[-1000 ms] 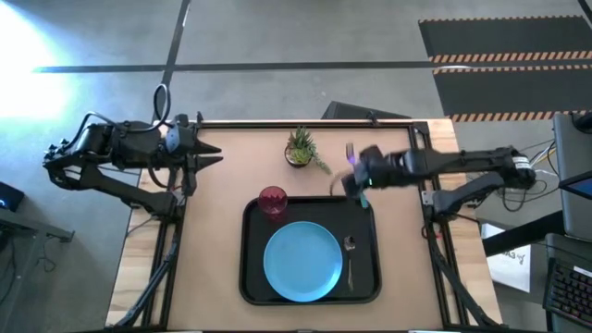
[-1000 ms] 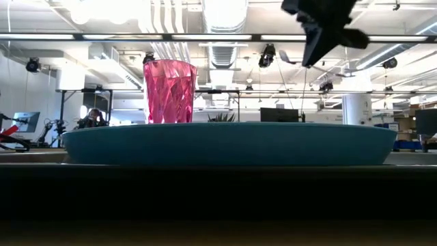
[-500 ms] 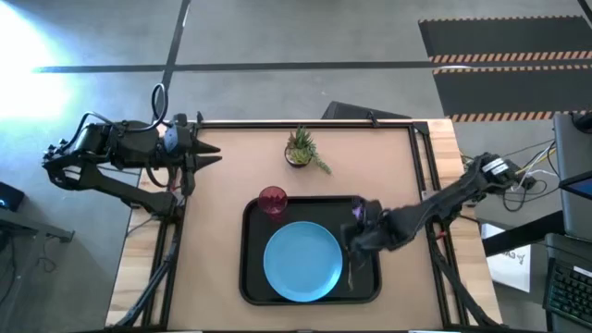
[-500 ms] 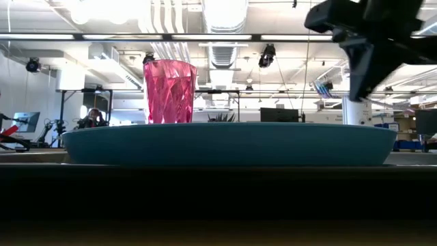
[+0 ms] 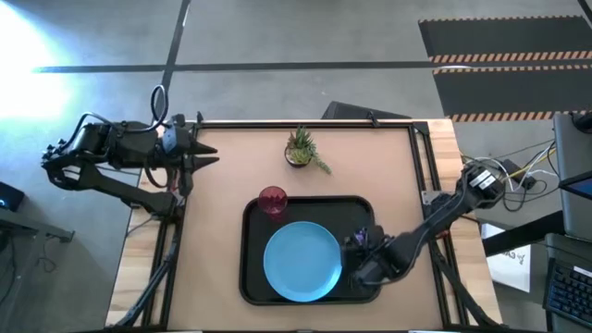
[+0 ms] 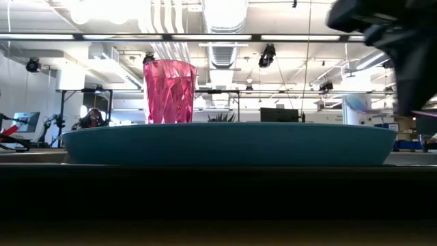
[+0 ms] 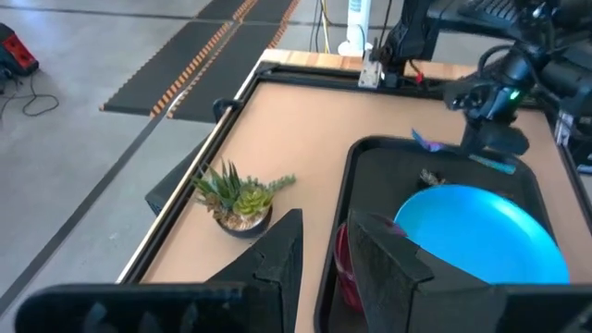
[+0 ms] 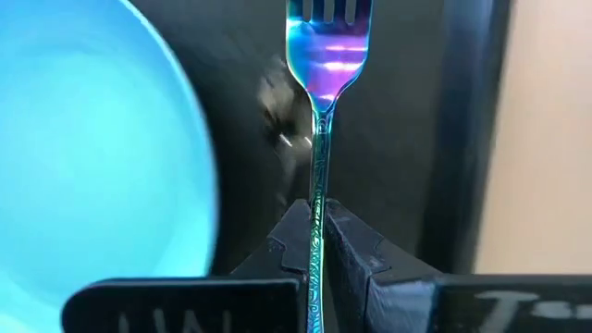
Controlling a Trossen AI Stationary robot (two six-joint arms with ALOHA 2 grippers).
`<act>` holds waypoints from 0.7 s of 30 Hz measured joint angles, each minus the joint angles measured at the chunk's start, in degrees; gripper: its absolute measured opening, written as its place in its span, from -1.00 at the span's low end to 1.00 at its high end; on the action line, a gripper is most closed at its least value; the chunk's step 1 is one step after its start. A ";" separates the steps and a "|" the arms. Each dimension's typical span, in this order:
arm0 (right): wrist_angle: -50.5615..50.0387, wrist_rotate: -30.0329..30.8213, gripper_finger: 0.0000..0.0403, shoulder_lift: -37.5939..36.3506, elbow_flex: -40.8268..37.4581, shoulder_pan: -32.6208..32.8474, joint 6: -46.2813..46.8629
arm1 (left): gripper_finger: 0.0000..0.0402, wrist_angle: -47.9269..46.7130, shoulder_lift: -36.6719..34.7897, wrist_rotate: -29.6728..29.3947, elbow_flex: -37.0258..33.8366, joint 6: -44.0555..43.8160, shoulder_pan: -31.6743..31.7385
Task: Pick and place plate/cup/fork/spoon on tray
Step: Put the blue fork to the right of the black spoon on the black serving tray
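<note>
The right gripper (image 8: 317,242) pinches the fork (image 8: 323,111) by its handle, low over the black tray (image 5: 255,285), right of the blue plate (image 5: 302,261). The red cup (image 5: 273,200) stands at the tray's far-left corner. The left gripper (image 7: 324,252) waits, fingers narrowly parted, at the table's far-left edge.

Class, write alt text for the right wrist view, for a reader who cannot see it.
The right gripper holds the fork by its handle between shut fingers, tines pointing away, over the black tray. The light-blue plate lies on the tray beside it.
</note>
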 joint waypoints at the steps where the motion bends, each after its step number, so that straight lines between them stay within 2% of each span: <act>1: -0.11 -1.23 -0.96 0.19 -0.06 0.60 1.29 | -0.64 -0.18 -0.02 -0.02 -0.01 -0.04 0.00; 7: 0.08 -1.67 -0.96 0.53 -0.37 3.14 5.88 | -0.64 -0.52 -0.05 -0.02 0.00 -0.11 0.02; 21: 4.16 -1.23 -0.96 1.01 -3.75 3.30 3.89 | -0.64 -0.49 0.09 0.00 0.00 -0.46 0.00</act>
